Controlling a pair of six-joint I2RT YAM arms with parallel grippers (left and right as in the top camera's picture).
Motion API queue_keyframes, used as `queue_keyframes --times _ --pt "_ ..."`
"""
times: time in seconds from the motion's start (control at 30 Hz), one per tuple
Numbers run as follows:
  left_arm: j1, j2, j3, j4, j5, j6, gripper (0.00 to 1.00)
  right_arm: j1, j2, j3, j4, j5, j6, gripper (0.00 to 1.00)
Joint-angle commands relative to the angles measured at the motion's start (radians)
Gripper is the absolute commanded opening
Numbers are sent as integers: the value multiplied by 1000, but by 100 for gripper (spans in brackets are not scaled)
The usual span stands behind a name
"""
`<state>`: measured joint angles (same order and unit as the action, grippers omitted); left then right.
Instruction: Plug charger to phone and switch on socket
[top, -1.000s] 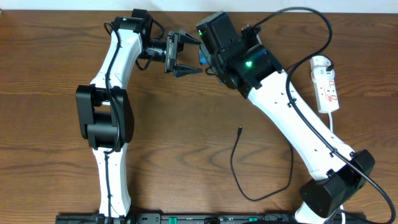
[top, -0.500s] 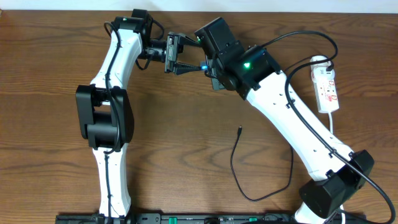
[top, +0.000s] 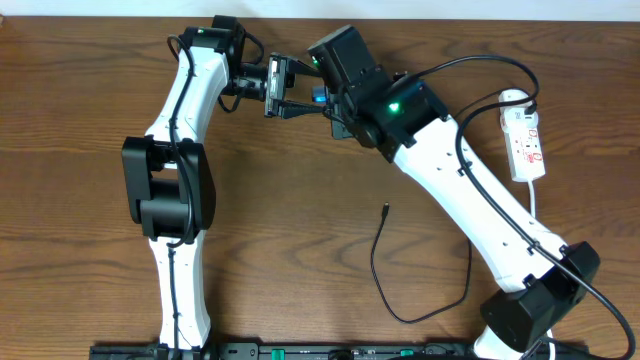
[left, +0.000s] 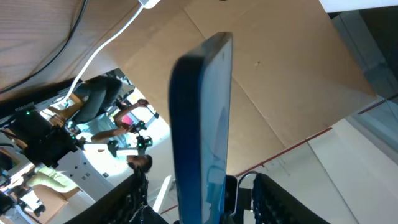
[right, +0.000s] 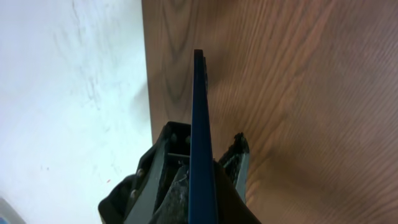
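Since a second ago, the right gripper (right: 200, 171) has carried the phone (left: 202, 124) a little toward the left arm. The phone now sits between the jaws of the left gripper (top: 305, 98), which have narrowed around it. It is a slim slab with a glossy blue face and rounded corners, held on edge above the counter. The right jaws press flat against its two faces, pinching one end. The left jaws stand spread on either side of the other end, with a gap showing beside it. On the brown wood-grain counter (top: 80, 150), the charger (top: 378, 270) lies in a thin black loop near the right arm, its small connector tip free. The white power strip (top: 524, 140), with a rounded end and red markings, lies well apart at the right.
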<state>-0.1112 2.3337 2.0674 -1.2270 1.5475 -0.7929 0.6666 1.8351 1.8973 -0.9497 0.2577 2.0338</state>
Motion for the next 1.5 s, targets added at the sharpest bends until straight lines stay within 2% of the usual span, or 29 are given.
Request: queue_keyframes --times 0.0,0.33,0.4,0.53,0.73,0.97,1.03,1.23,1.33,1.47 --pt "0 -38 -1 -7 24 -14 53 9 3 22 11 28 17 2" --pt "1 -38 -1 -7 24 -14 46 9 31 20 31 28 17 1" --pt "1 -38 -1 -8 24 -18 42 9 31 20 31 28 17 2" --pt "1 -39 -1 -8 24 -32 41 10 32 20 31 27 17 2" --pt "1 -39 -1 -8 24 -33 32 10 32 20 31 27 17 2" --pt "1 -39 -1 -8 24 -34 26 10 32 20 31 -3 17 4" --pt "1 -39 -1 -8 24 -34 21 11 32 20 31 -7 17 3" --pt "1 -39 -1 -52 24 -33 19 16 32 20 31 -6 17 2" --pt "1 -39 -1 -52 24 -32 11 16 32 20 31 -7 17 2" --pt "1 -39 -1 -52 24 -32 8 16 32 20 31 -14 15 2"
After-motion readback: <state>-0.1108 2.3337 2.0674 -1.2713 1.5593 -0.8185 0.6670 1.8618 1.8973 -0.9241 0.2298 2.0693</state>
